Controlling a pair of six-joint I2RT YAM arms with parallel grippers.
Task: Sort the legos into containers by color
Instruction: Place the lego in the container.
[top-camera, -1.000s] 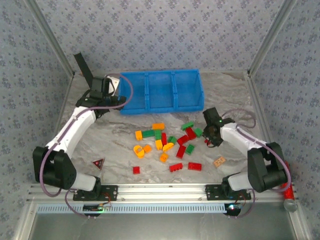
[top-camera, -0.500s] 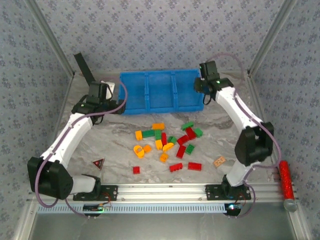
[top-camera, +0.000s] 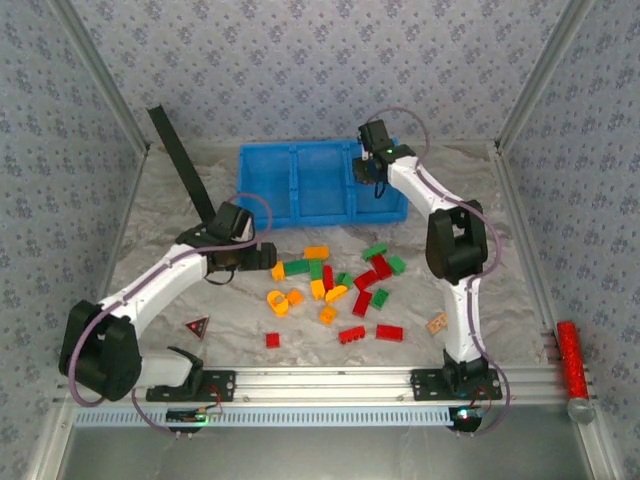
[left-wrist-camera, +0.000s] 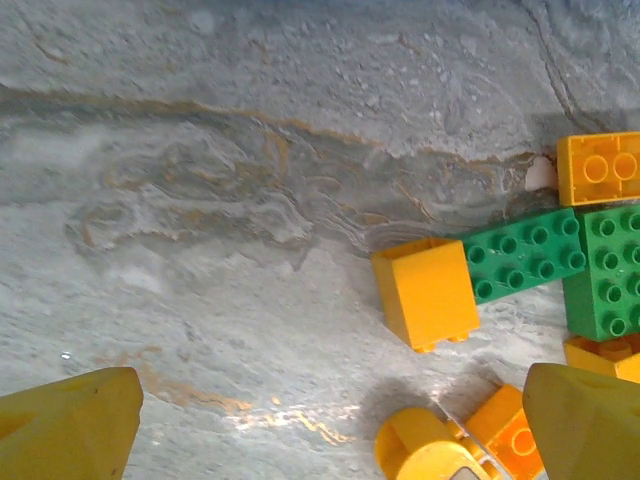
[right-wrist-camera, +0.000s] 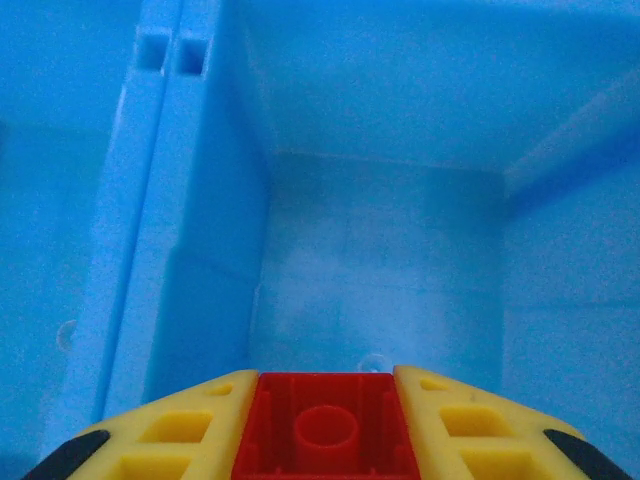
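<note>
The left tool (left-wrist-camera: 328, 425) stands wide open with nothing in it, low over the bench (left-wrist-camera: 200, 150). Its two yellow fingers (left-wrist-camera: 70, 425) frame marbled surface, with a yellow piece and an orange brick near the right finger. The orange-yellow brick (left-wrist-camera: 425, 292) lies just ahead of it, off the midline toward its right finger. It seems tipped on its side with the studs facing back at the tool, and its edges sit skewed to the line between the fingers. I judge that a grasp needs a short reach forward, a shift to that side and perhaps a slight wrist turn. Touching the brick on its far side is a green brick (left-wrist-camera: 525, 255), which could be dragged along.

The top external view shows what the wrist view cannot. This brick sits at the left end of the loose legos (top-camera: 335, 285), so the left arm is much the nearer one to them. The right arm is stretched well beyond them.

The right tool (right-wrist-camera: 325, 445) is closed on a red brick (right-wrist-camera: 325, 420), held between its fingers (right-wrist-camera: 175, 440) with the hollow underside showing. From above it hangs over the right-hand compartment of the blue bin (top-camera: 300, 148). Its own camera shows plain blue floor directly beneath the brick, so a release here should drop it inside.
</note>
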